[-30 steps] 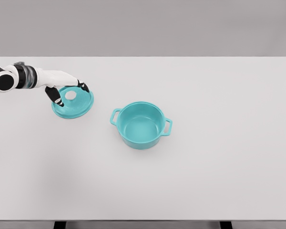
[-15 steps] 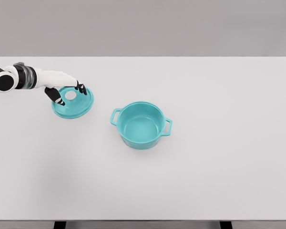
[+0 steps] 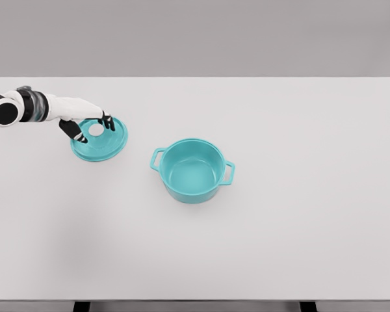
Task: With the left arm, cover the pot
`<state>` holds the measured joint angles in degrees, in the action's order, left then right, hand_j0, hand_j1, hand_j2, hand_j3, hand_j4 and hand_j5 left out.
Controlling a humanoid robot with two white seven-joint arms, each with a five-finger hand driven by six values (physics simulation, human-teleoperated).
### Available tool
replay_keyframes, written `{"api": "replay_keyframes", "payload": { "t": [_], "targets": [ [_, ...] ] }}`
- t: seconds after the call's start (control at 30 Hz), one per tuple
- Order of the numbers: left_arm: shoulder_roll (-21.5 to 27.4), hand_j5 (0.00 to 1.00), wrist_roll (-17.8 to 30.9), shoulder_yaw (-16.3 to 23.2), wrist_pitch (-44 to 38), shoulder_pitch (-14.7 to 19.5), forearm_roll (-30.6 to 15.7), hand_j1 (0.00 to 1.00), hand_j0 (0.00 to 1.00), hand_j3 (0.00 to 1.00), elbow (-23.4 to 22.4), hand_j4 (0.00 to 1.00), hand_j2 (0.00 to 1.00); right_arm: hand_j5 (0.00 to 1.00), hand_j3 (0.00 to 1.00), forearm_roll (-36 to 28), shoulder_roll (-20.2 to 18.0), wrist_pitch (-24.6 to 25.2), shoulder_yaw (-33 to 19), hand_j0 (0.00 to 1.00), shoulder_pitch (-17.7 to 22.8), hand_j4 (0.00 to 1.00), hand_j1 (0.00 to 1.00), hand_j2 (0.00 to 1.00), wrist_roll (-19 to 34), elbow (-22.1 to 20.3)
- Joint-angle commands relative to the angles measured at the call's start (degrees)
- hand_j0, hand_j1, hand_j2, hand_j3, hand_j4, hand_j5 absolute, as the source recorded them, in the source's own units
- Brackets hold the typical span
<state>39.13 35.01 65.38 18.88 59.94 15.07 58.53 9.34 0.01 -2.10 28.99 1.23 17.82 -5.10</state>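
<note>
One left hand (image 3: 84, 116) over lid (image 3: 99, 139) — pot (image 3: 192, 170) uncovered.

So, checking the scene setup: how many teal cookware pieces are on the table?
2: the lid lies at the table's left under the left hand, and the open pot stands near the centre. Nothing looks hidden.

The place looked like a simulated test room and not a real kitchen, because only a plain white table (image 3: 299, 247) stood before a bare grey wall (image 3: 195, 36).
</note>
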Motion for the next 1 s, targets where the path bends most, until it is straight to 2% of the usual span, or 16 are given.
{"api": "replay_keyframes", "payload": {
  "t": [0.0, 0.73, 0.87, 0.97],
  "targets": [
    [0.0, 0.73, 0.0, -0.1, -0.1, 0.0, 0.0, 0.73, 0.73, 0.73, -0.3, 0.73, 0.73, 1.0, 1.0, 0.0, 0.0, 0.0, 0.0, 1.0, 0.0, 1.0, 1.0, 1.0, 0.0, 0.0],
    [-1.3, 0.73, 0.0, -0.1, -0.2, 0.2, 0.0, 0.73, 0.73, 0.73, -1.1, 0.73, 0.73, 1.0, 1.0, 0.0, 0.0, 0.0, -0.1, 1.0, 0.0, 1.0, 1.0, 1.0, 0.0, 0.0],
    [-2.0, 0.67, 0.0, -0.2, -0.2, 0.3, 0.9, 0.67, 0.67, 0.67, -1.8, 0.67, 0.67, 1.0, 1.0, 0.0, 0.0, 0.0, 0.0, 1.0, 0.0, 1.0, 1.0, 1.0, 0.0, 0.0],
    [-2.0, 0.67, 0.0, -0.2, -0.1, 0.3, 0.9, 0.67, 0.67, 0.67, -1.8, 0.67, 0.67, 1.0, 1.0, 0.0, 0.0, 0.0, 0.0, 1.0, 0.0, 1.0, 1.0, 1.0, 0.0, 0.0]
  ]
}}
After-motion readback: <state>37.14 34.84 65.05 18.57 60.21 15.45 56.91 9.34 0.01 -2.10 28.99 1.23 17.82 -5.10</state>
